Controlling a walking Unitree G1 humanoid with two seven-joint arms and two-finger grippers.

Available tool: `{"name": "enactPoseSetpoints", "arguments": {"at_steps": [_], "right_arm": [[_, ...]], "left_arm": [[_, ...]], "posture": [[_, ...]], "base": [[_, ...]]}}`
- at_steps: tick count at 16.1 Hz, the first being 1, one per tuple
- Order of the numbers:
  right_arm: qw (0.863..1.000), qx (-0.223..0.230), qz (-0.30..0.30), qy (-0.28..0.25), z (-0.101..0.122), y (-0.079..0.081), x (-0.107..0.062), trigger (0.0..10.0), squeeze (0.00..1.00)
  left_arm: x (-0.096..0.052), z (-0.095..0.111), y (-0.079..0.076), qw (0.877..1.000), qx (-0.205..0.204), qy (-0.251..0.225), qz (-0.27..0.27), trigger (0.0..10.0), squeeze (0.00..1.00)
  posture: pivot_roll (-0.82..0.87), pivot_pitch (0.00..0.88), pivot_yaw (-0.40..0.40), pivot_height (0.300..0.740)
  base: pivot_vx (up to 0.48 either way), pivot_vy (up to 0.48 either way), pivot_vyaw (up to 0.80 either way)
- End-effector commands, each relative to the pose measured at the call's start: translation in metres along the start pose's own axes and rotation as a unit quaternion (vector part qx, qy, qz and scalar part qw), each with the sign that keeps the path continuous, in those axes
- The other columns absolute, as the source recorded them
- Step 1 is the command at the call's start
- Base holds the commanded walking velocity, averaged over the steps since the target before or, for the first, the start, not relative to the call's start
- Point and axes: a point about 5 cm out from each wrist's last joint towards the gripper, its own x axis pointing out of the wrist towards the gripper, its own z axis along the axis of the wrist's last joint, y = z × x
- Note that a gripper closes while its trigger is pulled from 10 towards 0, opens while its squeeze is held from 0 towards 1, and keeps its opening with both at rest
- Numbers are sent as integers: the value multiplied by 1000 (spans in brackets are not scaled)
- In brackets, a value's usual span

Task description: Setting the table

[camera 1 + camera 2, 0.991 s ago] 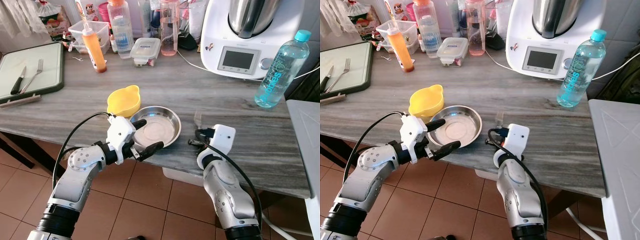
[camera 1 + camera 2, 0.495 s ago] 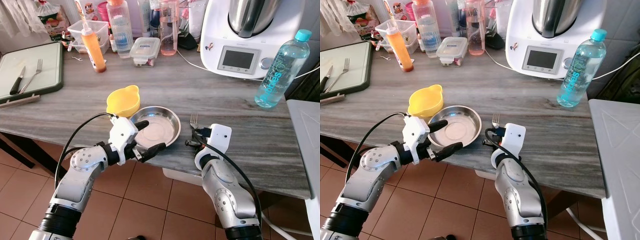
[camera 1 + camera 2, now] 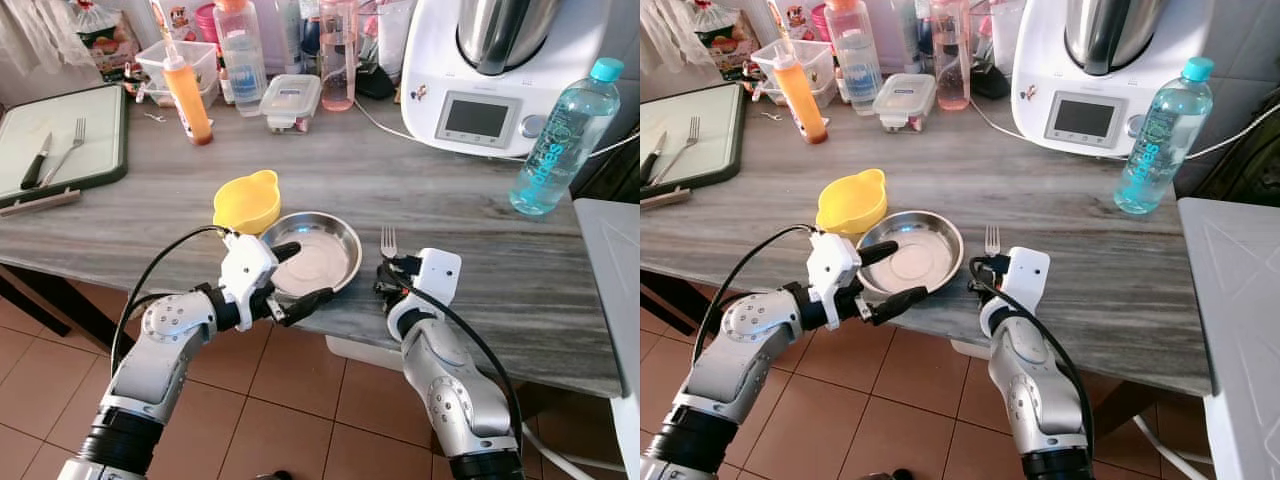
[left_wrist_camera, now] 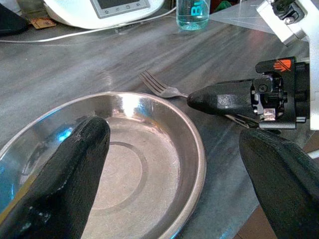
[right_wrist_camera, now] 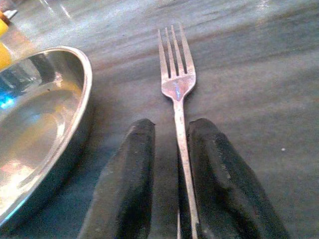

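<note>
A round steel plate [image 3: 345, 236] lies near the front edge of the grey table, with a yellow bowl [image 3: 246, 200] touching its far-left side. My left gripper [image 3: 307, 269] is open at the plate's near rim, one finger over the dish and one at the table's edge. A silver fork [image 3: 388, 241] lies just right of the plate, its tines pointing away from me. My right gripper [image 3: 384, 284] is slightly open around the fork's handle [image 5: 180, 144], low over the table. The left wrist view has the plate [image 4: 192, 144], the fork [image 4: 159, 87] and the right gripper side by side.
A green-rimmed cutting board [image 3: 100, 165] with a knife and a second fork sits at the far left. An orange sauce bottle [image 3: 188, 95], a lidded container [image 3: 290, 102], a white kitchen appliance [image 3: 500, 80] and a water bottle [image 3: 555, 140] stand at the back. Tiled floor lies below.
My right gripper has carried the fork left and down, closer to the plate's right side. The left gripper has hardly moved.
</note>
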Motion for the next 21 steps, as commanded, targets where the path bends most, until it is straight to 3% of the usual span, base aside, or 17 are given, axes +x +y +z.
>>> {"name": "enactPoseSetpoints", "arguments": {"at_steps": [1,8,16,21], "right_arm": [[998,51,3,37,-23,15,-6,10000,1000],[998,60,34,-4,-11,19,-9,10000,1000],[997,35,41,-54,2,16,-15,10000,1000],[988,36,47,-141,26,17,-21,10000,1000]], "left_arm": [[-1,0,1,1000,6,6,-1,10000,0],[-1,-1,0,1000,4,5,1,10000,0],[2,0,-1,1000,3,4,-2,10000,0],[5,0,-1,1000,2,-1,-1,10000,0]], "posture": [[124,131,87,740],[125,140,87,740],[114,142,93,740],[107,137,93,740]], "base": [[0,0,0],[0,0,0],[0,0,0],[0,0,0]]}}
